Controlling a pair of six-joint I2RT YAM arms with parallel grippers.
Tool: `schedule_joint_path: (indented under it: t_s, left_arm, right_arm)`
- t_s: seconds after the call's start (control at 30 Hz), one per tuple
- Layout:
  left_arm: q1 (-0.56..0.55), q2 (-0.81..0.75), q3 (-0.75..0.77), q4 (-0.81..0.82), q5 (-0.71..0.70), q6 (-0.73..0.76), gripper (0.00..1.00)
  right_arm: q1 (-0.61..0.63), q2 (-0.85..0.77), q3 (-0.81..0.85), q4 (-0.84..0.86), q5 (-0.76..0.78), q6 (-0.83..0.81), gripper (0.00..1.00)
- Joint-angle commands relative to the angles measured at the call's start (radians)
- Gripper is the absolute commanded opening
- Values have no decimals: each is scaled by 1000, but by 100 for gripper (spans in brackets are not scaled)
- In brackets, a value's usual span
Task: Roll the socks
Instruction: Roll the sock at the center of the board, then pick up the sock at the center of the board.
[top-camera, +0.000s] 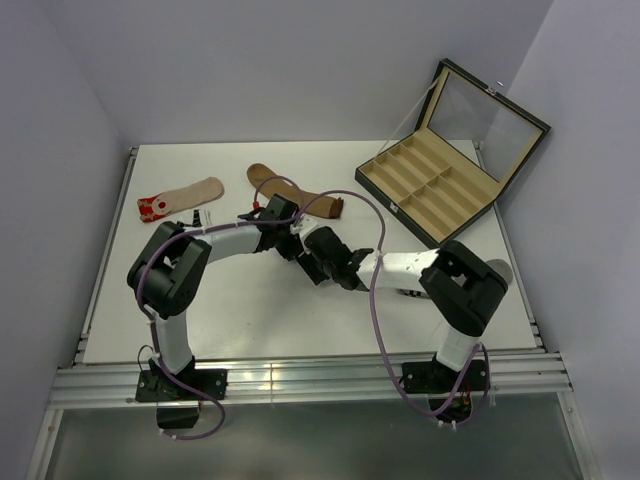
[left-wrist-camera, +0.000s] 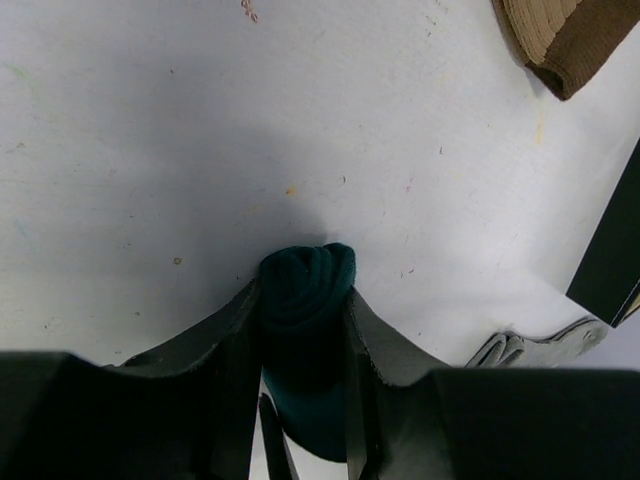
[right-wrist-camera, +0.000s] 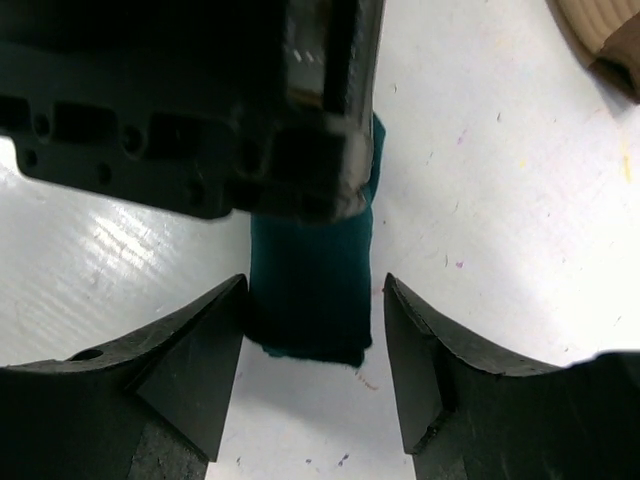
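Observation:
A dark teal sock (left-wrist-camera: 306, 272), rolled at its end, is pinched between the fingers of my left gripper (left-wrist-camera: 303, 305), which is shut on it just above the white table. In the right wrist view the teal sock (right-wrist-camera: 310, 285) hangs flat between the spread fingers of my right gripper (right-wrist-camera: 312, 335), which is open; its left finger (right-wrist-camera: 205, 340) is against the sock's edge. The left gripper's body (right-wrist-camera: 200, 100) sits just above. In the top view both grippers, left (top-camera: 296, 242) and right (top-camera: 314, 256), meet at the table's middle and hide the sock.
Brown socks (top-camera: 292, 192) lie behind the grippers, and their cuff shows in the left wrist view (left-wrist-camera: 560, 35). A beige red-toed sock (top-camera: 180, 198) lies at the back left. An open compartment box (top-camera: 440, 180) stands at the back right. A grey sock (left-wrist-camera: 540, 343) lies beside the box.

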Motion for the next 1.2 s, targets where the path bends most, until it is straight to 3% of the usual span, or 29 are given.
schedule_joint_path:
  t_s: [0.0,0.43,0.6,0.67,0.77,1.17]
  left_arm:
    - [-15,80,-34,-176,-36,57,20]
    - [-21,84,-40,-158,-19,54,21]
    - [-26,78,-40,-156,-23,56,22]
    - [-26,67,-45,-153,-28,57,24]
    - [-25,46,-42,-159,-42,62,29]
    - [98,-204,58,-248,-194,129,66]
  right_arm:
    - [18,29,49,35,74,-36,64]
    - [18,130,87,52,10,-46,61]
    - [13,162,103,17,-10,-29,44]
    - [4,168,101,-11,-18,-12,25]
    - [-16,150,83,-45,-51,14,1]
    - [-77,-86,67,-175,-208,-2,0]
